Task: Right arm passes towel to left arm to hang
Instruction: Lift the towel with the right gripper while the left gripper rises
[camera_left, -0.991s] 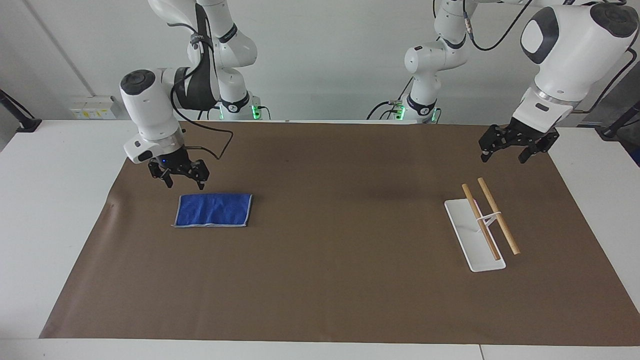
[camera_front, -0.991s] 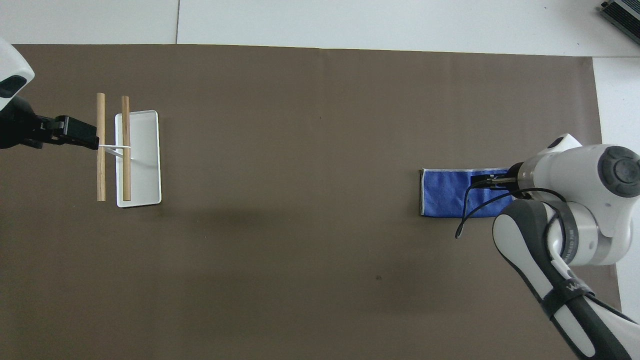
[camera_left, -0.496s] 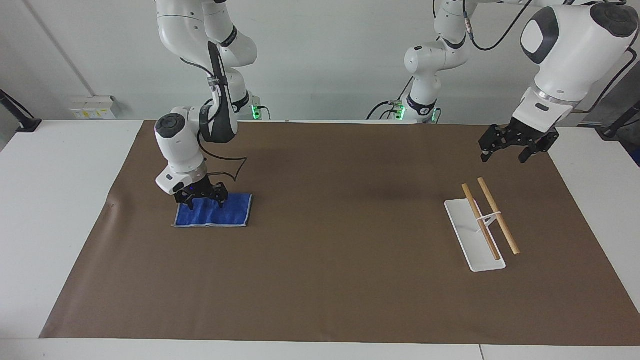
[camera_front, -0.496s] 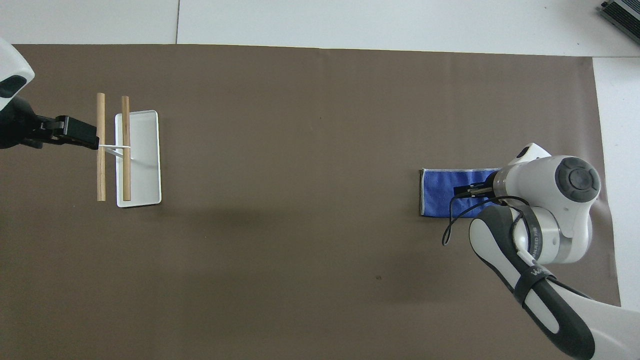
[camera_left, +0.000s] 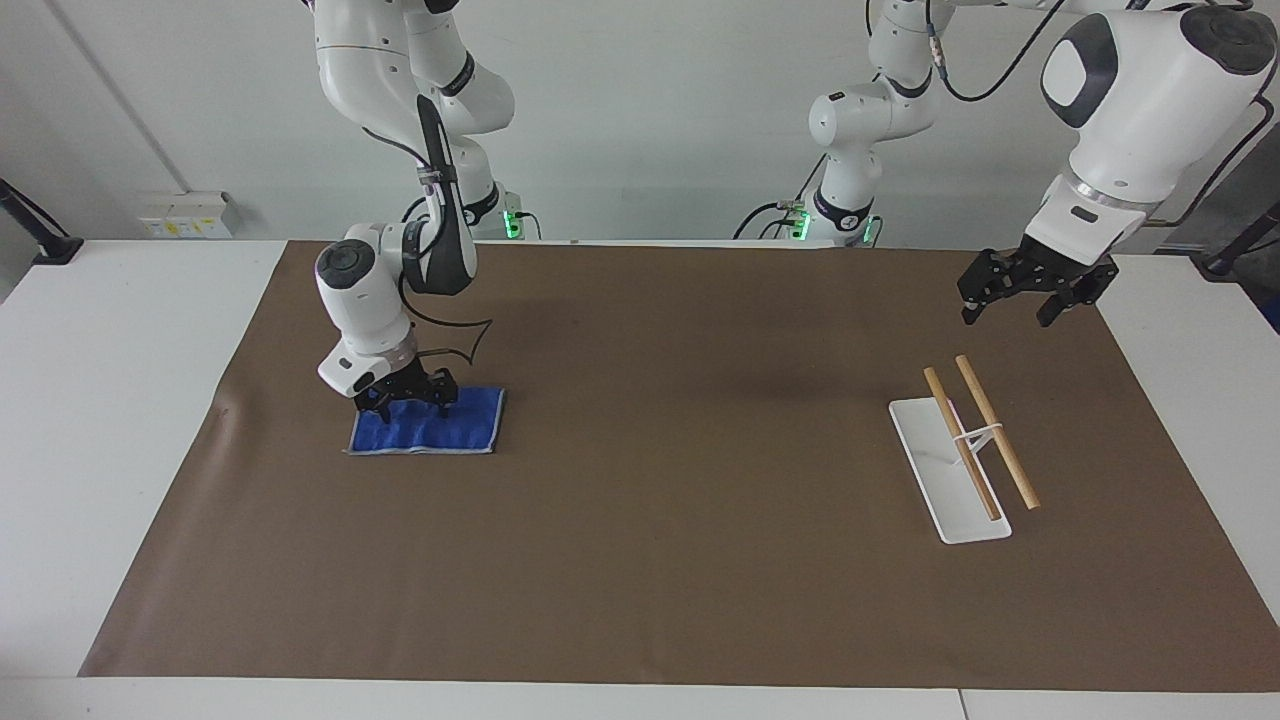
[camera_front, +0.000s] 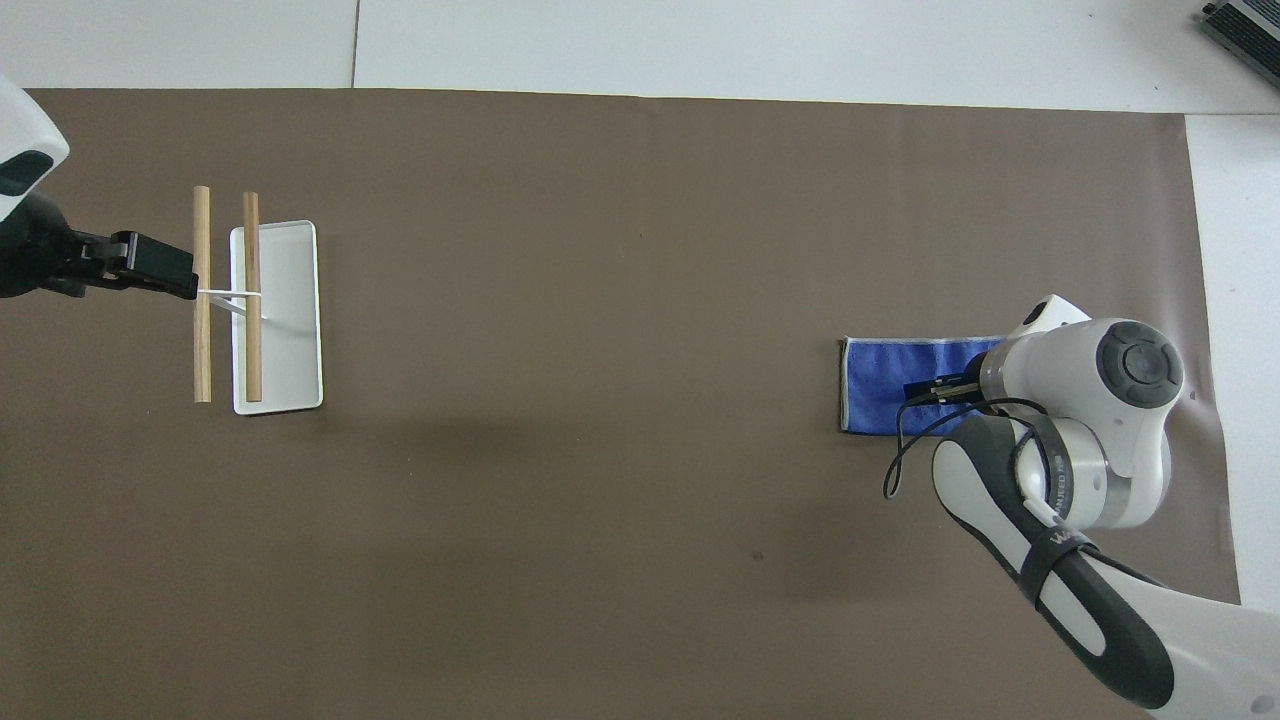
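The blue towel (camera_left: 445, 428) lies flat on the brown mat at the right arm's end of the table; it also shows in the overhead view (camera_front: 885, 385). My right gripper (camera_left: 408, 402) is down on the middle of the towel, fingers spread, touching the cloth. In the overhead view the right arm's wrist covers one end of the towel and most of the right gripper (camera_front: 928, 389). My left gripper (camera_left: 1030, 300) waits open and empty in the air over the mat's corner at the left arm's end; it also shows in the overhead view (camera_front: 160, 268).
A white tray base (camera_left: 935, 480) carrying two raised wooden rods (camera_left: 995, 430) stands at the left arm's end, about as far from the robots as the left gripper; it also shows in the overhead view (camera_front: 290, 330). The brown mat (camera_left: 680, 520) covers the table.
The right gripper came almost straight down onto the towel, then settled slightly. The towel has not moved. The left arm is unchanged.
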